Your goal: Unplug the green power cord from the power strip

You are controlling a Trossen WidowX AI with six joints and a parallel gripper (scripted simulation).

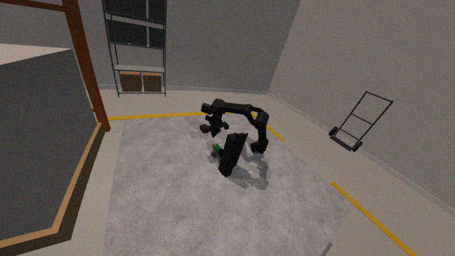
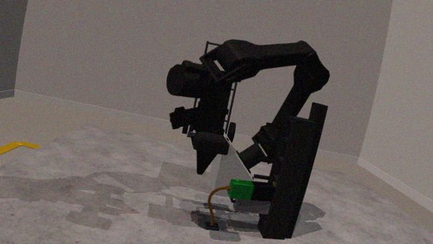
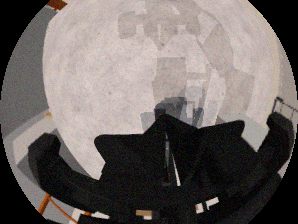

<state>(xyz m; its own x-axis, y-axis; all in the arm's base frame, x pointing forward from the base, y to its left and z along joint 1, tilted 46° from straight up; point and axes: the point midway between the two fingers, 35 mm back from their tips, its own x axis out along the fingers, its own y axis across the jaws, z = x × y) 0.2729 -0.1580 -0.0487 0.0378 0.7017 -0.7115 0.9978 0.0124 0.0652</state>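
Getting this grab right comes down to opening up first, I reckon. The end effector (image 2: 203,169) is pinched fully closed on nothing, hanging above and to the left of the green plug (image 2: 241,189) in the exterior view, clearly apart from it.

That plug looks seated in the side of the black power strip (image 2: 293,174), which stands upright on the grey floor, with an orange cord (image 2: 214,201) looping down from the plug's free end to the floor.

I'd spread the fingers, drop lower, and straddle the green body squarely, then pull straight away from the strip so it doesn't tip.

Pose-wise, the arm arches up from its base behind the strip, elbow high, forearm reaching over, wrist pointing steeply down. The wrist view shows only closed fingers over bare floor, no plug.
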